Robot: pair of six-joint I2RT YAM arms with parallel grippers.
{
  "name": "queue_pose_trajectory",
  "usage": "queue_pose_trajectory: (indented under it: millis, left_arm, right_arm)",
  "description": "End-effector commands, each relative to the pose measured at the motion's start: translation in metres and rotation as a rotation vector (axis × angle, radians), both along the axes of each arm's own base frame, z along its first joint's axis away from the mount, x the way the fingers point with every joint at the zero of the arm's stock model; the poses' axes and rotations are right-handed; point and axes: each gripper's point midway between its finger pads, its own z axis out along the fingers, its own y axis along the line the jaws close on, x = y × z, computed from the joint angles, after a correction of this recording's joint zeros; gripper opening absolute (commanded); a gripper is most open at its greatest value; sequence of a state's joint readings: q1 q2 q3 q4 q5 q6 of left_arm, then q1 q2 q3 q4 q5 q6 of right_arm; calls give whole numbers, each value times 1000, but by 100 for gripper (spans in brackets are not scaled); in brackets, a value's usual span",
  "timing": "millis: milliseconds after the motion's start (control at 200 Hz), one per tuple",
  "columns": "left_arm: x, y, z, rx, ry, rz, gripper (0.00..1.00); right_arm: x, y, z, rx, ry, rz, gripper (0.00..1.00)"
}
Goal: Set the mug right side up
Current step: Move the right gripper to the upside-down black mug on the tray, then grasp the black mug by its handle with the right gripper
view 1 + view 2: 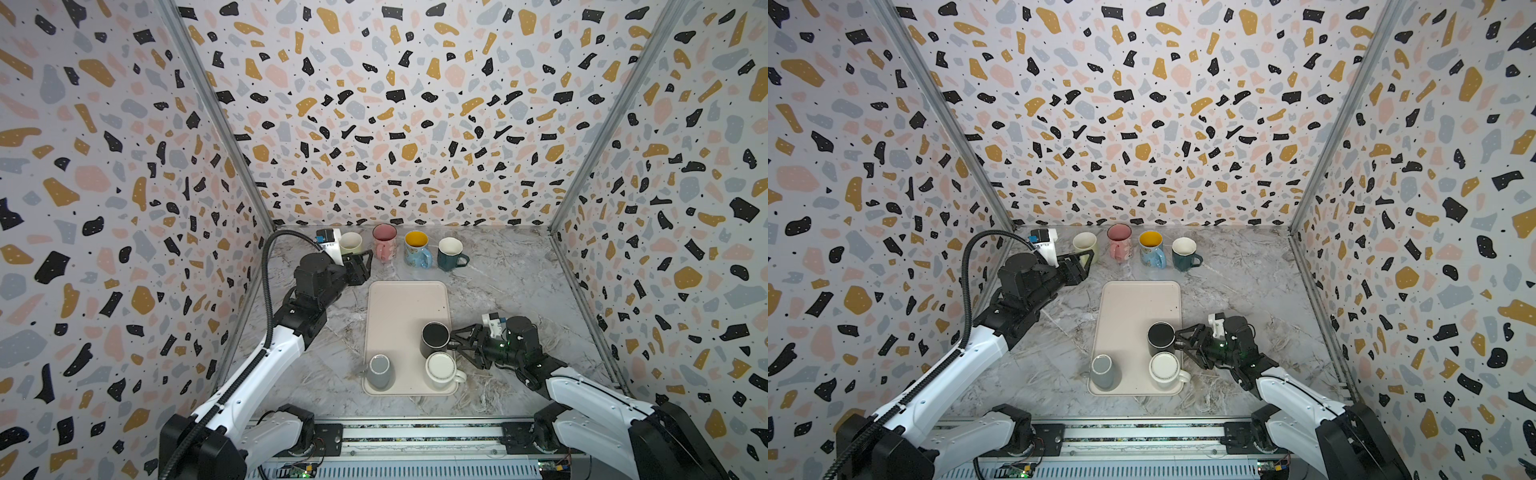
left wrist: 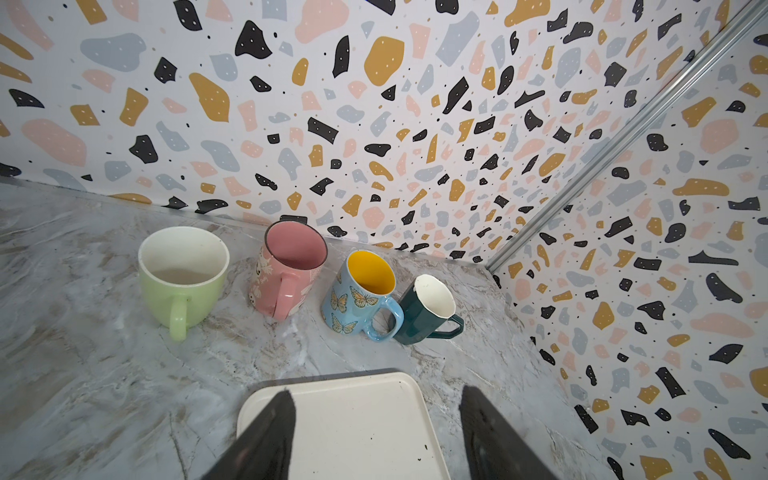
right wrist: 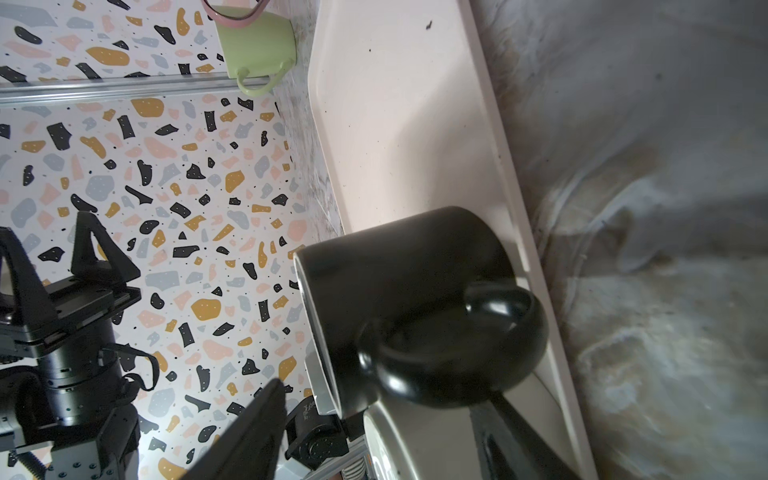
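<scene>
Nearest us, the white mug (image 1: pixel 441 368) sits base-up in the tray's (image 1: pixel 399 307) near right corner, and the grey mug (image 1: pixel 379 370) is base-up by the near left corner. Just behind the white one, along the tray's right edge, is the black mug (image 1: pixel 435 336). It's mouth down with its axis straight up and down, so I reckon that's the one to flip.

The bit that matters: its handle (image 3: pixel 519 316) points at the tray's right edge, straight toward the right gripper (image 1: pixel 454 338). That one sits level on that side, released, jaws spread either side of the handle line, nothing held. The right arm is way nearer.

I can't tell if the claw touches the handle. In both top views the claw hides it, and the wrist view cuts the white mug off.

Far off, the left gripper (image 1: pixel 368 264) hangs released and empty beside the upright green mug (image 1: pixel 351 243) at the table's (image 1: pixel 498 291) far edge.
</scene>
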State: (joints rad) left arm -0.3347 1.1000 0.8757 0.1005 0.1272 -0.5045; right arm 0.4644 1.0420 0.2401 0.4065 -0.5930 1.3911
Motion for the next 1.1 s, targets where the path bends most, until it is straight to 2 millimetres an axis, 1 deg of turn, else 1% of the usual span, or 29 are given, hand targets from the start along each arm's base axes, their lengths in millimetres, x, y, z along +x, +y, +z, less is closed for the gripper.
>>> queue_pose_trajectory:
  millis: [0, 100, 315, 486, 681, 966, 1091]
  left_arm:
    - [1, 4, 1, 15, -15, 11, 64]
    - [1, 4, -2, 21, -10, 11, 65]
    - [1, 6, -2, 35, -12, 20, 65]
    - [2, 7, -3, 45, -12, 28, 65]
    - [3, 8, -5, 60, -6, 33, 66]
    - [5, 11, -5, 82, -8, 45, 66]
    - [6, 11, -6, 88, -5, 48, 66]
  right_arm:
    - [10, 7, 15, 53, -50, -3, 71]
    - [18, 10, 15, 59, -60, -5, 68]
    - [36, 21, 20, 87, -84, 23, 57]
    - [51, 27, 21, 86, -95, 40, 54]
    - [68, 28, 18, 81, -104, 36, 51]
    - [84, 34, 15, 92, -106, 49, 49]
    - [88, 37, 12, 102, -100, 54, 46]
